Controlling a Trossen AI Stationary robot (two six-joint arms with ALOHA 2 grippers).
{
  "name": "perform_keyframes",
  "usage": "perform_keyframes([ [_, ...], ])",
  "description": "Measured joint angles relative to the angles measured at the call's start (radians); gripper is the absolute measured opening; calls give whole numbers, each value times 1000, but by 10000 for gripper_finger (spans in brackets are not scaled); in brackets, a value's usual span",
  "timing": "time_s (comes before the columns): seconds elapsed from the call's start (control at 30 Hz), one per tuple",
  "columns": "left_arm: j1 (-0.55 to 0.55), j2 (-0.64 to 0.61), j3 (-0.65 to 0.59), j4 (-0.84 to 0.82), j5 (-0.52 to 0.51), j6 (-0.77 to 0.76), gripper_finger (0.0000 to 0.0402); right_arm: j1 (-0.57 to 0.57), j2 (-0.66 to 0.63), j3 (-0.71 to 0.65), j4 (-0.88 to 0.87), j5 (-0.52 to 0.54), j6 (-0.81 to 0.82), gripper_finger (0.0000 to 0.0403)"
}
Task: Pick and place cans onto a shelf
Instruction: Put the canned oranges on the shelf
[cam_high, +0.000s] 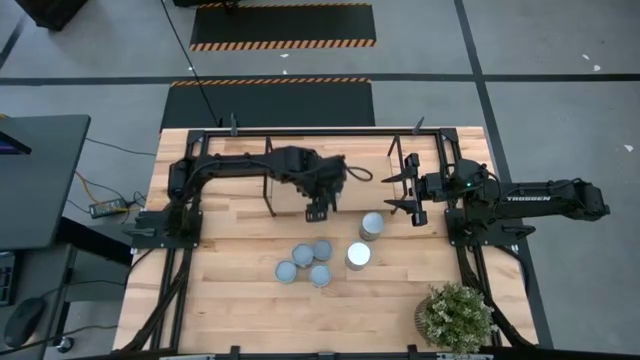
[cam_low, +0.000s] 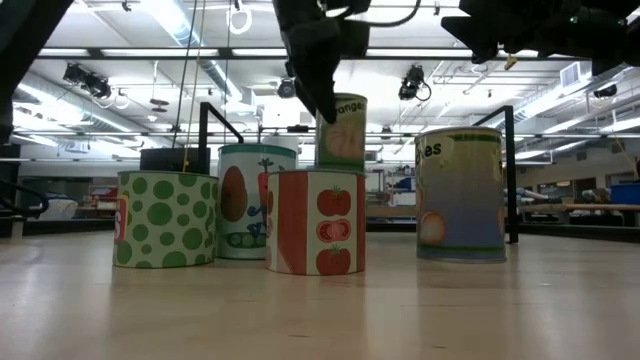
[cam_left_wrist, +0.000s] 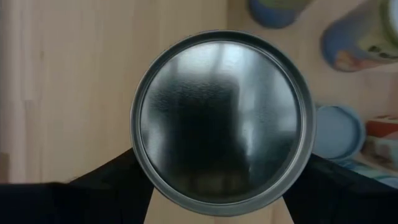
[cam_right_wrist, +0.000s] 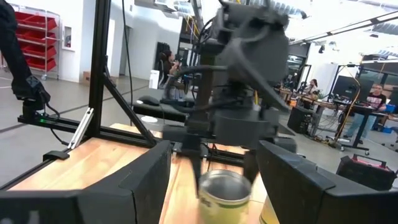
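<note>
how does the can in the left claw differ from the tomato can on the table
The orange-labelled can hangs lifted off the wood in the left claw, while the tomato can stands free on the table. The held can's label is pale green and yellow; the tomato can's has red and white stripes with tomato pictures. The held can sits behind the tomato can in the low view. Both are upright metal cylinders.

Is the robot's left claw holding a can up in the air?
Yes, the left gripper holds a yellowish-green labelled metal can lifted above the other cans in the low view.
</note>
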Motion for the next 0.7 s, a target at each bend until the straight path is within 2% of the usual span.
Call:
perform_keyframes([
  [0.27,64,-4,-1,-65,42,21,291,0,0,0,-3,0,-2,245],
  [0.47,46,-16,-7,-82,50,19,291,0,0,0,-8,0,0,245],
  [0.57,27,-57,-92,-32,49,20,291,0,0,0,-9,0,1,245],
  [0.7,18,-171,-291,117,37,4,291,0,0,0,-3,0,1,245],
])
